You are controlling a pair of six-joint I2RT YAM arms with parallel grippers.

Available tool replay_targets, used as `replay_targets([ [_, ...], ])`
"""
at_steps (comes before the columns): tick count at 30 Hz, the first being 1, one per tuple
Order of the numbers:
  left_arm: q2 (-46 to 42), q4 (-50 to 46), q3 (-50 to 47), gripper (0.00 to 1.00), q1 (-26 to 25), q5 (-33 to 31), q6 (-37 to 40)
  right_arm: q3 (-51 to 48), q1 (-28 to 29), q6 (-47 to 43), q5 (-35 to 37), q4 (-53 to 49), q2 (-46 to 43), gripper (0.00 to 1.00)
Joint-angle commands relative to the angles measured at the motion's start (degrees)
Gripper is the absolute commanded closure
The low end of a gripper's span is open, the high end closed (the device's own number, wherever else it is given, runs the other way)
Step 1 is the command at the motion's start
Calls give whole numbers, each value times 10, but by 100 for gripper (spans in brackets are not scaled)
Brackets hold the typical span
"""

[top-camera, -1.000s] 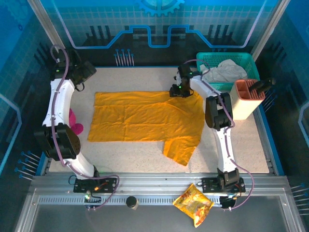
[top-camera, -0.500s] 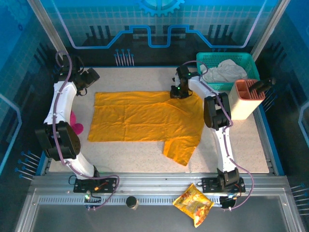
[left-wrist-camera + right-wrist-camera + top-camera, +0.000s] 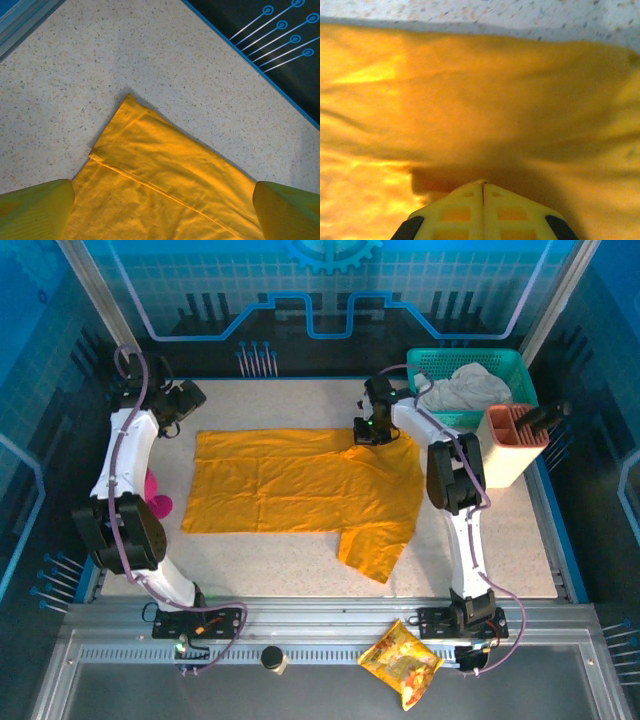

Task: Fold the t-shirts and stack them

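Note:
An orange-yellow t-shirt [image 3: 300,485] lies spread flat on the speckled table, one sleeve pointing to the near right. My right gripper [image 3: 368,430] is down on its far right edge. In the right wrist view its fingertips [image 3: 483,182] meet with a small fold of the t-shirt [image 3: 470,100] pinched at the tips. My left gripper [image 3: 185,400] hovers just beyond the far left corner. The left wrist view shows this gripper [image 3: 162,210] wide open above that corner of the t-shirt [image 3: 150,170], with nothing between the fingers.
A teal basket [image 3: 508,362] holding pale cloth stands at the back right, with a brown holder [image 3: 515,445] beside it. A pink thing [image 3: 155,495] lies by the left arm. A shiny snack packet [image 3: 402,660] and a dark round knob [image 3: 270,658] sit on the front rail.
My right gripper's jaws have closed on the shirt's far right edge. The left gripper has shifted a little to the right, towards the far left corner. The shirt lies as before.

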Motion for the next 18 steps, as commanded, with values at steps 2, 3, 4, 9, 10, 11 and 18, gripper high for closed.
replay_targets([
  [2,-32,22,-22,7,-3,14,13,-72,36,66,13,26,-79,100],
  [3,-33,25,-25,7,-3,14,14,-86,43,78,19,33,-87,100],
  [4,-32,26,-26,7,-3,16,16,-100,50,94,29,36,-94,100],
  [9,-22,32,-32,7,-3,25,20,-152,87,158,67,56,-113,100],
  [10,-21,34,-33,7,-3,27,21,-156,93,167,75,56,-113,100],
  [11,-20,36,-35,7,-3,28,21,-159,99,174,82,55,-114,100],
  [18,-18,44,-44,7,-3,30,24,-181,118,228,118,58,-116,95],
])
